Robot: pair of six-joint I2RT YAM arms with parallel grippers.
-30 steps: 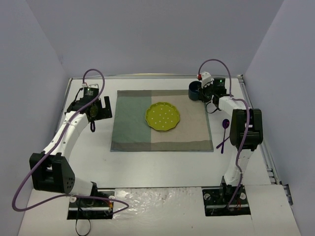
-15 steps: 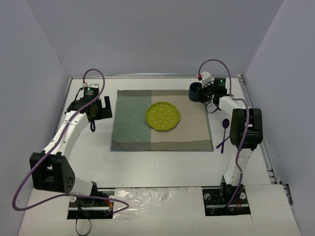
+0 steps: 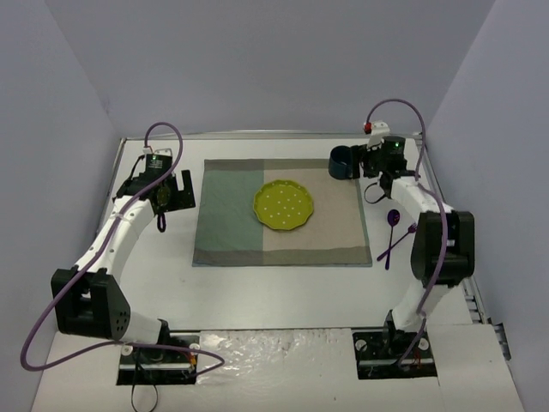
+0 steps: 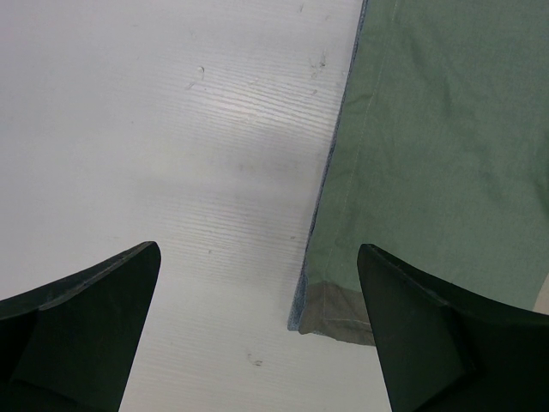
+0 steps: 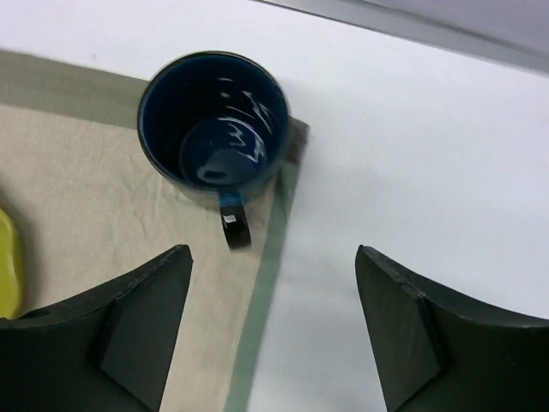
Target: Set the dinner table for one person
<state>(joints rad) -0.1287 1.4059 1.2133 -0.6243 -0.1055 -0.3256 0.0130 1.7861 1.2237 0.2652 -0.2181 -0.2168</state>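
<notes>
Mug (image 5: 214, 129) ahead of right gripper (image 5: 273, 253) — sides free.

White arms (image 3: 116, 230), purple cables (image 3: 163, 124), seemingly dark-green fingers (image 4: 77, 335)

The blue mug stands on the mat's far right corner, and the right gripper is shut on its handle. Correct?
No: the right wrist view shows the right gripper open, not touching the blue mug. It does stand on that corner of the mat.
</notes>
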